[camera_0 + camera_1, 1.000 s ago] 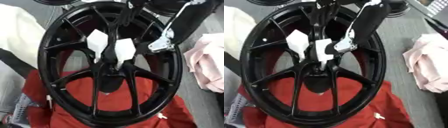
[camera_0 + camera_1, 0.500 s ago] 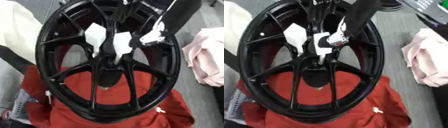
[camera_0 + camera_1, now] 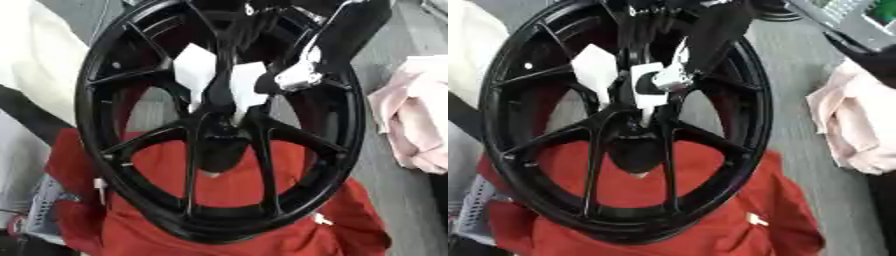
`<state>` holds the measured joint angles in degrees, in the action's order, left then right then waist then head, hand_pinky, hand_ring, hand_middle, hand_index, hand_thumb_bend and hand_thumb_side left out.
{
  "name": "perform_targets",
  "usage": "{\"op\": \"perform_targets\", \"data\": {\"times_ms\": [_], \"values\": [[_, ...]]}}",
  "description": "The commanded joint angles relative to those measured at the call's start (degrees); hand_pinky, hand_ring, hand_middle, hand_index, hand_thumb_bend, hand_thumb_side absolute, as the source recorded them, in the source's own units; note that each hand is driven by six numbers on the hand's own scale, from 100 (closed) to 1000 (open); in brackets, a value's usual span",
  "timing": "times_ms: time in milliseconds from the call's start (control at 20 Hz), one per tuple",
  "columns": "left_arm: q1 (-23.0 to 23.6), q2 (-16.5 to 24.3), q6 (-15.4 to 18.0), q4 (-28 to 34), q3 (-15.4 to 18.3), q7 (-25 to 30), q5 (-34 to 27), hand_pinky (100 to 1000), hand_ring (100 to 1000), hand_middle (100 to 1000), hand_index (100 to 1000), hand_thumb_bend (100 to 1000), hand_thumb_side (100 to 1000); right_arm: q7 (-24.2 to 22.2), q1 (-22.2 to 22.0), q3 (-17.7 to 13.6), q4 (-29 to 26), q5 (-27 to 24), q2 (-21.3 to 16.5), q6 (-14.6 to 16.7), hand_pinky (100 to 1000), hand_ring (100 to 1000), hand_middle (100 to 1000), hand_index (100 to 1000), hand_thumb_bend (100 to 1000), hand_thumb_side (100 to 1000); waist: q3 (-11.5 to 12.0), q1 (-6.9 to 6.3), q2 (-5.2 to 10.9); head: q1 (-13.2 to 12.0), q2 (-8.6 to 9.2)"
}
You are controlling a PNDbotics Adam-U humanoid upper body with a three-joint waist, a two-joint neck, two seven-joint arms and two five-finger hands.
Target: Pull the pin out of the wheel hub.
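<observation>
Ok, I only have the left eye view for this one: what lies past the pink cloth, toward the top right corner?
Observer: The right eye view shows a grey slanted panel with a green patch there, beyond the pink cloth.
Operator: Anything between the two?
Observer: Yes, a dark object overlaps the cloth's upper edge.
Operator: Does that object reach the wheel?
Observer: No, a strip of grey tabletop shows between it and the wheel rim.

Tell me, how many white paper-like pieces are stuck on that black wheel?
2. One white piece sits on the left, over the wheel's upper spokes; the other is just right of it, beside the arm's silver joint. More may be hidden behind the arm.
</observation>
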<state>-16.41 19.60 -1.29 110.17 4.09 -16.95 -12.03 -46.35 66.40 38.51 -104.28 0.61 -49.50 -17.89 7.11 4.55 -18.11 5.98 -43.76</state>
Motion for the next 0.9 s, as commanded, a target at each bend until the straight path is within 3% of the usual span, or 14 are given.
{"op": "perform_targets", "data": {"times_ms": [50,900], "values": [[-0.58,0.28,0.03,0.58,0.01,0.18,-0.27,790,696,688,853,148,886,-0.63,0.32,-0.4,1.0,0.96,-0.34,0.45,850,844,752,837,366,446,0.15,-0.33,0.94,0.19,-0.36],[-0.69,-0.48,0.01,0.53,-0.09,0.31,-0.56,791,696,678,851,151,892,-2.56,-1.34,0.49,6.79,3.4,1.8,3.9,838,827,726,811,388,316,1.17,-0.2,-0.04,0.52,-0.36]]}}
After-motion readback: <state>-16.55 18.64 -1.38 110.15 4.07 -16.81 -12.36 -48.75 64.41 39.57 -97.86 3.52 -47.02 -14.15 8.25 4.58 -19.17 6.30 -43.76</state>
